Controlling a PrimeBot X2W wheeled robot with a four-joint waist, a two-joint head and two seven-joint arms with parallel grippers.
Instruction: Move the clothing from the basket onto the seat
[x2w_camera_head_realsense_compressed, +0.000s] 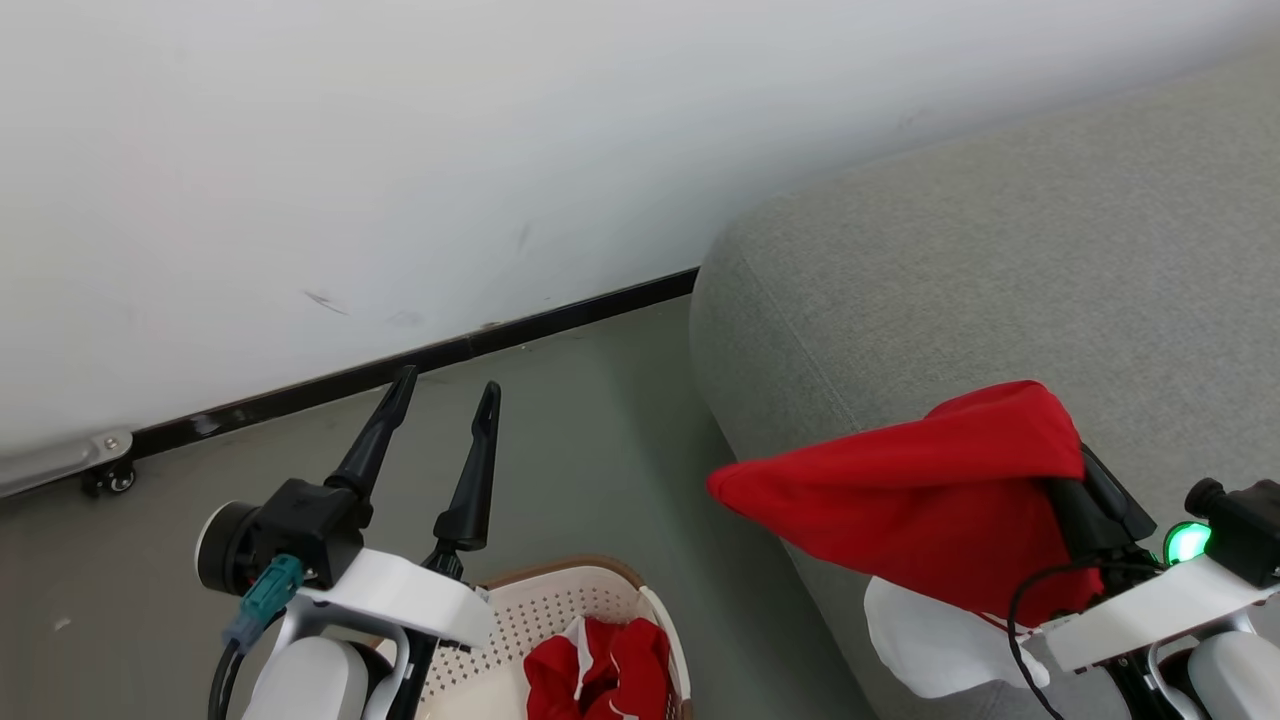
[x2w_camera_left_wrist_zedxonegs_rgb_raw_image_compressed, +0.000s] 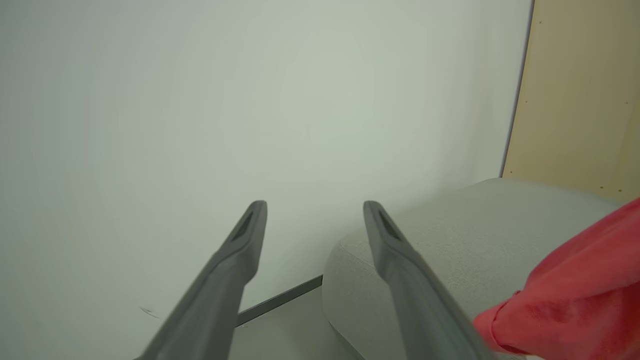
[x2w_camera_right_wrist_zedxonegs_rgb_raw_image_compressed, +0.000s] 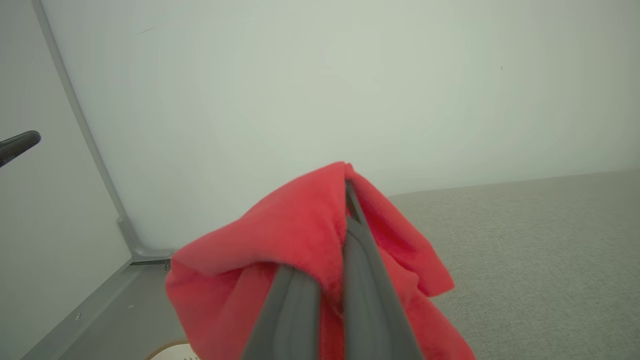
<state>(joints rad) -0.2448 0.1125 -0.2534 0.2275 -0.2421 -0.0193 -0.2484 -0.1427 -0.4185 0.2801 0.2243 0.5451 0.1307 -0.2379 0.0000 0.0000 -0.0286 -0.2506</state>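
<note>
the right gripper (x2w_camera_right_wrist_zedxonegs_rgb_raw_image_compressed: 350, 210) is pinching a red garment (x2w_camera_head_realsense_compressed: 900, 490) with fingers pressed together, holding it over the seat (x2w_camera_head_realsense_compressed: 1000, 260) edge at 4 o'clock. the left gripper (x2w_camera_head_realsense_compressed: 447, 385) is pointing toward 12 o'clock, fingers spread, empty. a second red garment (x2w_camera_head_realsense_compressed: 600, 675) is lying in the basket (x2w_camera_head_realsense_compressed: 560, 600) at 6 o'clock.

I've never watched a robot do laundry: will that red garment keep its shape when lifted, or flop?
Probably floppy: the garment drapes over the shut right gripper and sags on both sides. Likely light: a small pinch alone carries it. It could trail or snag, as a white part hangs below.
</note>
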